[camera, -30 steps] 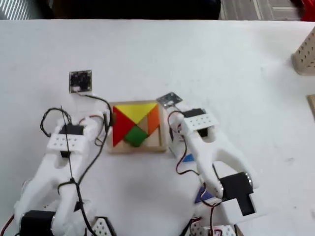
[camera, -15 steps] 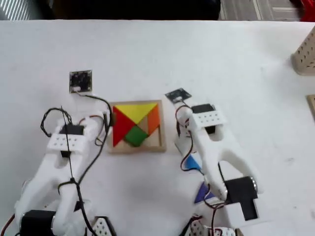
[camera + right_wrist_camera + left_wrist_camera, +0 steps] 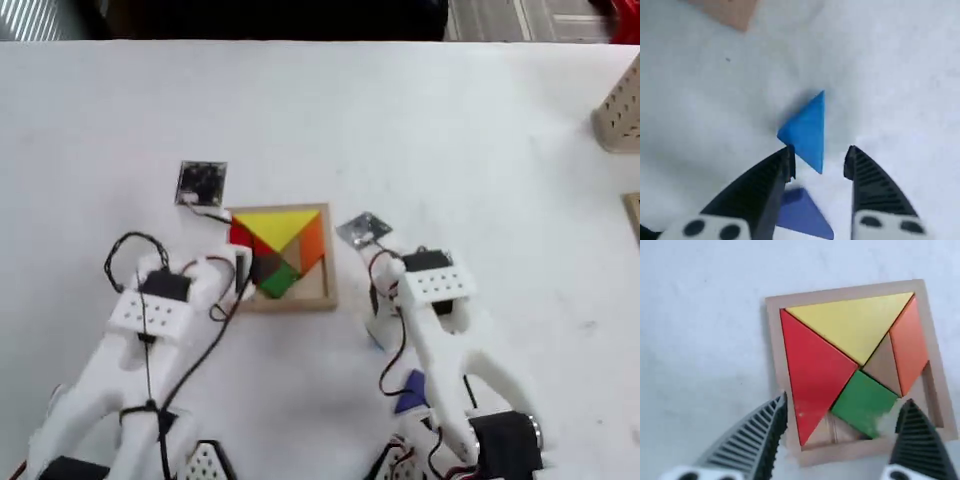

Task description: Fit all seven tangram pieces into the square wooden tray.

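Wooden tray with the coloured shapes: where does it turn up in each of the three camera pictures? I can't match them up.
High view: the wooden tray lies just left of the middle of the table.
Left wrist view: the tray, rim and all, takes up most of the picture.
Right wrist view: what looks like one tan corner sits at the picture's edge, beyond the light blue triangle.
Shared landmark: the yellow triangle, in the high and left wrist views.

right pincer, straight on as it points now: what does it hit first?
Likely the light blue triangle, flat on the table just ahead of the open right pincer and in line with its gap. Depth is unclear, so a tip may reach the table first.
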Robot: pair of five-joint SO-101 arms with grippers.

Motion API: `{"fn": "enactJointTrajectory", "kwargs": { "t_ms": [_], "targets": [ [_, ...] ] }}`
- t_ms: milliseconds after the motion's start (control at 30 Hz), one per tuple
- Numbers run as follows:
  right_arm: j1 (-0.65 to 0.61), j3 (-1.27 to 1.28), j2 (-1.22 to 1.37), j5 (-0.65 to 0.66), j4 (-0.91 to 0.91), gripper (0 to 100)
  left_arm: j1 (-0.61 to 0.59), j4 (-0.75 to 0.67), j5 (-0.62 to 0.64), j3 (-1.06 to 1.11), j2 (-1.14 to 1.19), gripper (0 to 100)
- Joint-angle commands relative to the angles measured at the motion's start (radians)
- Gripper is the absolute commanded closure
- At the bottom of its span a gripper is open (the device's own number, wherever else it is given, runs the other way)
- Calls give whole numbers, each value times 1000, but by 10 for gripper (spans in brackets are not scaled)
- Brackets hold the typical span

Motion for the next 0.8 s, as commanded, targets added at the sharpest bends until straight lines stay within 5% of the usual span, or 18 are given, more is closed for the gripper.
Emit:
{"fn": "enactJointTrajectory", "kwargs": {
  "t_ms": [0,300,500,767],
  "targets": [
    [-48,31,31,32,-56,766,-31,-51,-12,38,-101,657],
    [-71,-97,203,29,-27,762,-39,-44,-12,48,-117,657],
    [-70,-183,302,-15,-4,984,-39,-43,-12,46,-119,657],
    [-71,-203,297,-21,-8,981,-39,-43,-12,48,-119,657]
  ]
}}
